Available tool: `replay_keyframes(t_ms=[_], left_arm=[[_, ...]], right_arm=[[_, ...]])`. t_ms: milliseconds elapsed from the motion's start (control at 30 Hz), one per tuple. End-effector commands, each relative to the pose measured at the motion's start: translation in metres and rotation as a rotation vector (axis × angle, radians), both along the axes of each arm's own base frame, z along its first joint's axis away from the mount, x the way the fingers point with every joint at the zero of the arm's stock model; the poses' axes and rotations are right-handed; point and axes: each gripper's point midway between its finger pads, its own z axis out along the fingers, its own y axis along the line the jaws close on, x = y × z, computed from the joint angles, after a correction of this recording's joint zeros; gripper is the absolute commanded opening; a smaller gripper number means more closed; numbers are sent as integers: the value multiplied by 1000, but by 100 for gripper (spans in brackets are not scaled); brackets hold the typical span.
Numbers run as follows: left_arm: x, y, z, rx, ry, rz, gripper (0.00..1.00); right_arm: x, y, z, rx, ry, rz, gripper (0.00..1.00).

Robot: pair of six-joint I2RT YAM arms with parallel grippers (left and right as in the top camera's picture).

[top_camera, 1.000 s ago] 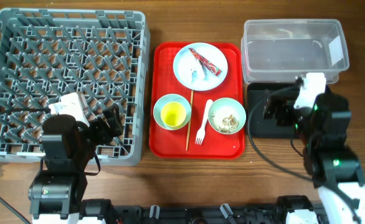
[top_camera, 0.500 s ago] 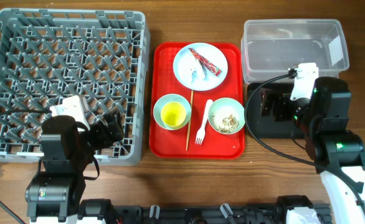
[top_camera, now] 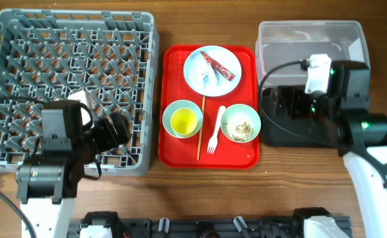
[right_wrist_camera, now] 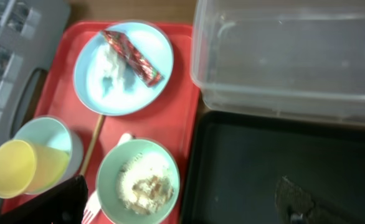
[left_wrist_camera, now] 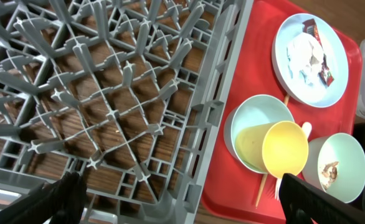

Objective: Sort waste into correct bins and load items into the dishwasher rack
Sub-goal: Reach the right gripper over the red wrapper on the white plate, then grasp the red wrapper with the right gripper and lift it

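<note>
On the red tray (top_camera: 240,155), a pale plate (top_camera: 192,63) holds a red wrapper (top_camera: 220,65) and white tissue (top_camera: 205,78). One blue-green bowl (top_camera: 170,111) holds the yellow cup (top_camera: 183,121); the other bowl (top_camera: 228,132) holds beige crumbs (top_camera: 244,127). The fork (top_camera: 215,130) and wooden stick (top_camera: 201,125) lie between them. My left gripper (top_camera: 117,129) is open and empty over the grey rack's (top_camera: 68,73) front right corner. My right gripper (top_camera: 287,109) is open and empty above the black tray (top_camera: 292,135), in front of the clear tub (top_camera: 310,53).
The rack fills the left of the wooden table and holds nothing. Cables run from both arms. The clear tub (right_wrist_camera: 288,50) and black tray (right_wrist_camera: 251,168) hold nothing. Bare wood shows along the front edge.
My right arm has moved back from the front edge and now sits higher over the black tray. My left arm has turned slightly. Nothing on the red tray has moved.
</note>
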Motion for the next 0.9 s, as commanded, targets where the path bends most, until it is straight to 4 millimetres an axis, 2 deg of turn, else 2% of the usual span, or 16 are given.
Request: replay_keyframes(t_ms=[0,67,167,233,333,400,433,567,667,800,833,867], left_arm=[[4,-3,7,-22,-3,7,100],[4,-3,7,-22,-5,8,100],[4,-3,7,-22,-4,8,100],[4,-3,7,-22,-5,8,100],[4,-3,7,-22,-4,8,100],[4,-3,7,-22,-5,8,100],[4,-3,7,-22,-4,8,100],[4,-3,7,-22,-4,8,100],[4,-3,7,-22,-4,8,100],[4,-3,7,-22,-4,8,100],[4,-3,7,-22,-4,8,100],[4,-3,7,-22,-4,8,100]], right_arm=[[22,27,35,31,-15,79,96],[37,51,43,28,14,138,96],[73,81,53,-19,-1,147,95],[100,107,45,-33,-30,135,94],[126,144,1,-41,4,114,91],[136,170,-33,-31,40,123,87],[144,177,-57,-45,62,69,87],[156,188,-118,-86,117,-23,87],[151,188,-170,-101,219,-75,81],[147,187,-203,-110,281,-100,75],[145,189,-207,-103,294,-91,68],[144,191,-210,-100,304,-89,58]])
